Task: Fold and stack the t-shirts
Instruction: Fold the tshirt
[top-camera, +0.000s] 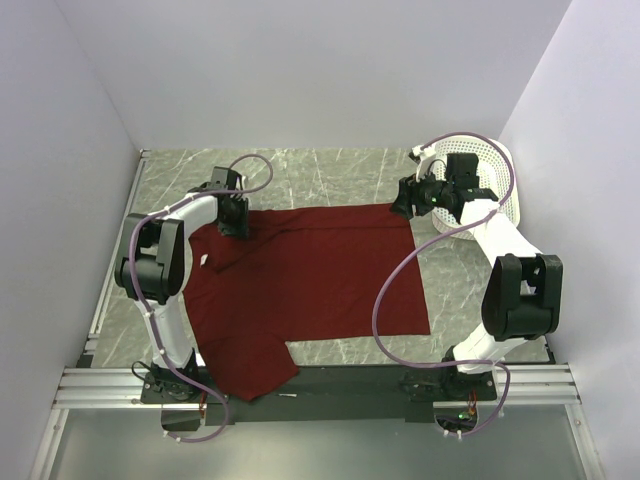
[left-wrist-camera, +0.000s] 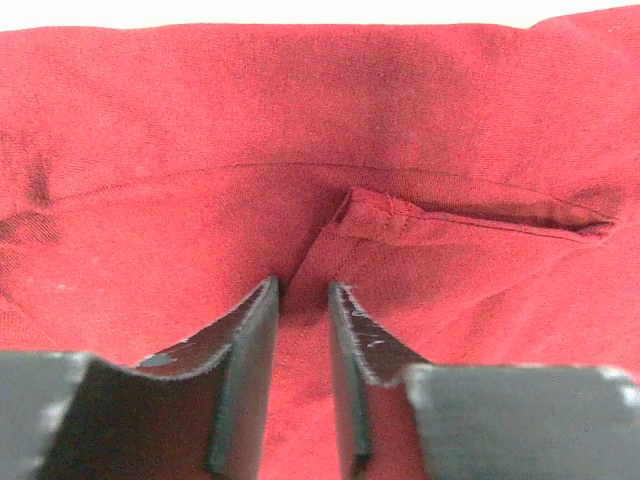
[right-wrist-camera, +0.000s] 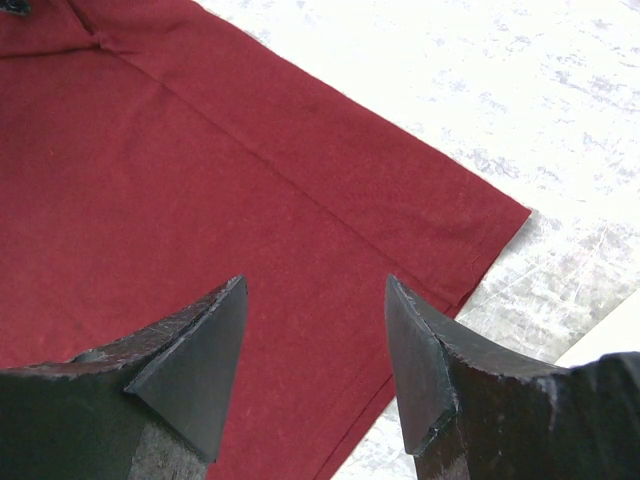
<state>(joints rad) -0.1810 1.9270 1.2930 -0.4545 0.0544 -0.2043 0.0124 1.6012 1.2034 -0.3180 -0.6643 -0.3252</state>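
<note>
The t-shirt (top-camera: 320, 280) lies spread flat on the grey marbled table (top-camera: 330, 170), unfolded and unstacked, so I judge nearly all the work is left; plain white walls (top-camera: 300, 70) close it in, a white basket (top-camera: 495, 185) at the far right. The left gripper (left-wrist-camera: 303, 300) stands narrow around a cloth pucker, whether gripping I cannot tell, the right gripper (right-wrist-camera: 315, 290) spread above the hem corner
</note>
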